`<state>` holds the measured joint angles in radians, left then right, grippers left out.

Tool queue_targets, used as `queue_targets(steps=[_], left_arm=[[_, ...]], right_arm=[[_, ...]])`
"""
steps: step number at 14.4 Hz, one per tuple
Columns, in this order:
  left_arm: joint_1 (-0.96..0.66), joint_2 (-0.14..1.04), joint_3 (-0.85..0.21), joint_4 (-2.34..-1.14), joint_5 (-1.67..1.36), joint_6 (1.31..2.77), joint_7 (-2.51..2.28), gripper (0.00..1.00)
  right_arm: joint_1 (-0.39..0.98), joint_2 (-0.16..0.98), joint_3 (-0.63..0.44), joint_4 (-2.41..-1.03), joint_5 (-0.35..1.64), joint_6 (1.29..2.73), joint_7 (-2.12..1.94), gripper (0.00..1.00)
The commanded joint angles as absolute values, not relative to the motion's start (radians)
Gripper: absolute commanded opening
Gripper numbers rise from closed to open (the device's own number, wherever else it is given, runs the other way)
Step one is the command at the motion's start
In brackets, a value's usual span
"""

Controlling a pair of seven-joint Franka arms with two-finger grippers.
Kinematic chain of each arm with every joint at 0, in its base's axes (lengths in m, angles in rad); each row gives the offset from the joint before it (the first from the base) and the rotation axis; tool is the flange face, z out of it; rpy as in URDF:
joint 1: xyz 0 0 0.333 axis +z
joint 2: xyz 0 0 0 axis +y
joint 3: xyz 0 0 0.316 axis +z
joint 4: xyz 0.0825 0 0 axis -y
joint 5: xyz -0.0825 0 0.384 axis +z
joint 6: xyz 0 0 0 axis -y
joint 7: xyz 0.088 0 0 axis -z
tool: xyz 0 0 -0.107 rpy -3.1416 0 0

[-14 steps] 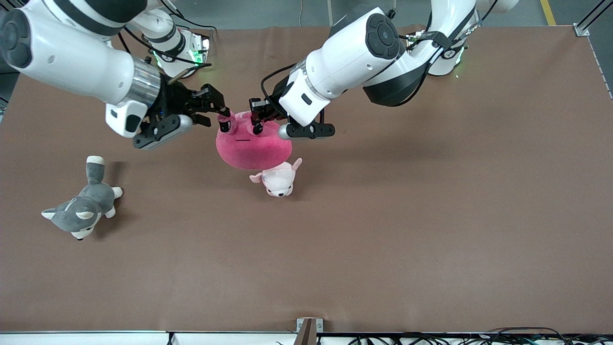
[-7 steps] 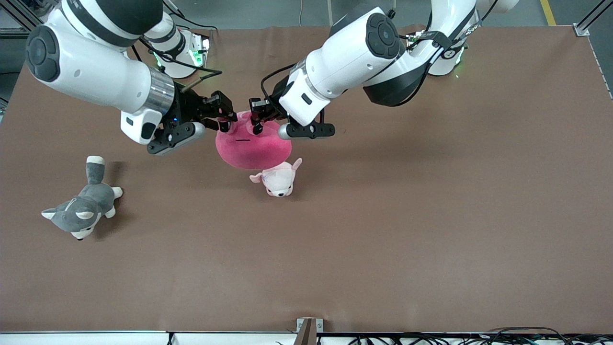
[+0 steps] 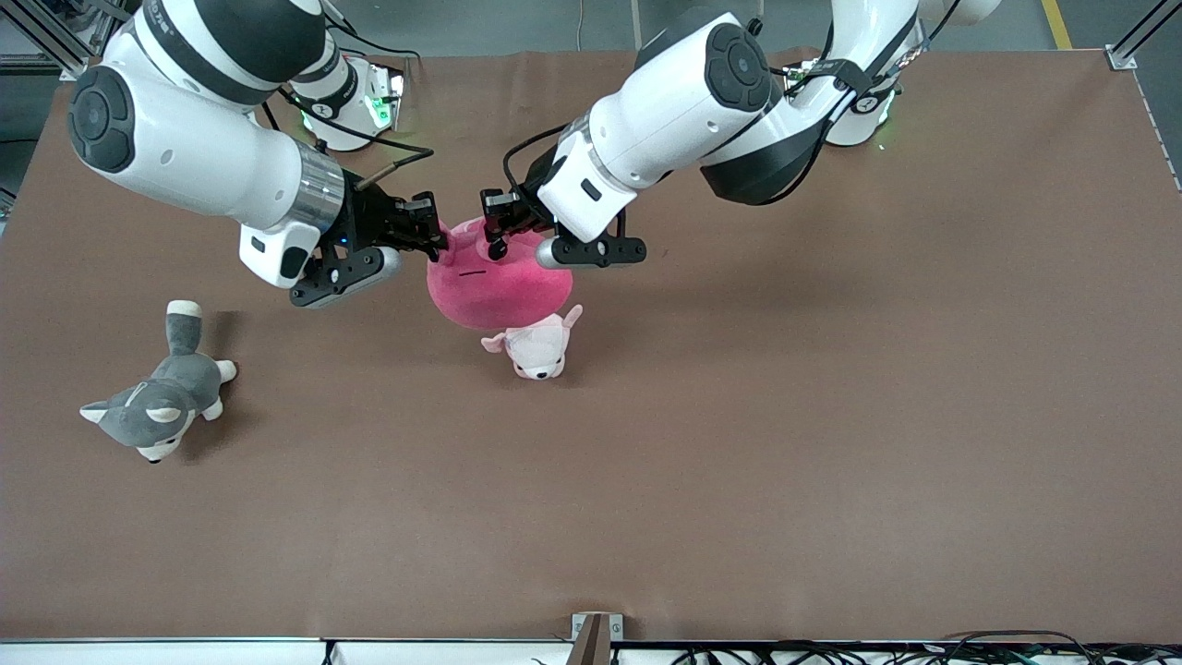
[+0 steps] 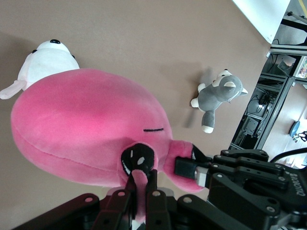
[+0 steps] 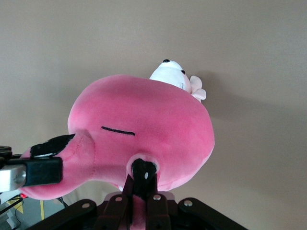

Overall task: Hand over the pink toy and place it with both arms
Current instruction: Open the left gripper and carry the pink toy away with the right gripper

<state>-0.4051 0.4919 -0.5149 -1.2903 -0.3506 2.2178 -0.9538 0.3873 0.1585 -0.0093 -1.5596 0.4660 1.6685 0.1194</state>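
Note:
The pink toy (image 3: 499,286) hangs above the brown table, held from two sides. My left gripper (image 3: 494,229) is shut on one of its dark-eyed stalks, and in the left wrist view (image 4: 142,184) the stalk sits pinched between the jaws. My right gripper (image 3: 434,238) is shut on the other stalk, as the right wrist view (image 5: 141,189) shows. The toy fills both wrist views (image 4: 86,129) (image 5: 144,129). Each wrist view also shows the other arm's gripper beside the toy.
A small pale pink-and-white plush (image 3: 536,346) lies on the table just under the toy's edge nearest the front camera; it also shows in the wrist views (image 4: 48,60) (image 5: 172,74). A grey-and-white husky plush (image 3: 157,397) lies toward the right arm's end.
My right gripper has moved in and shut on the toy's stalk. The toy has shifted slightly toward the left arm's end. The left gripper has kept its hold.

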Motion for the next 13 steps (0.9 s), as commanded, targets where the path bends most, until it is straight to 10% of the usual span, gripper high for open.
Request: queue_targets(steps=[1,7,13], left_arm=[[-0.410,0.485,-0.512,-1.275,-0.324,2.223,-0.959,1.00],[-0.298,0.382,-0.509,-1.278,-0.247,2.174,-0.950,1.00],[-0.062,0.187,-0.511,-1.281,-0.040,1.765,-0.681,1.00]], right_arm=[[0.348,0.146,-0.014,-1.554,0.443,1.631,0.117,0.00],[0.172,0.166,-0.014,-1.540,0.399,1.532,-0.099,0.00],[0.063,0.340,-0.014,-1.513,0.293,1.554,-0.192,0.00]])
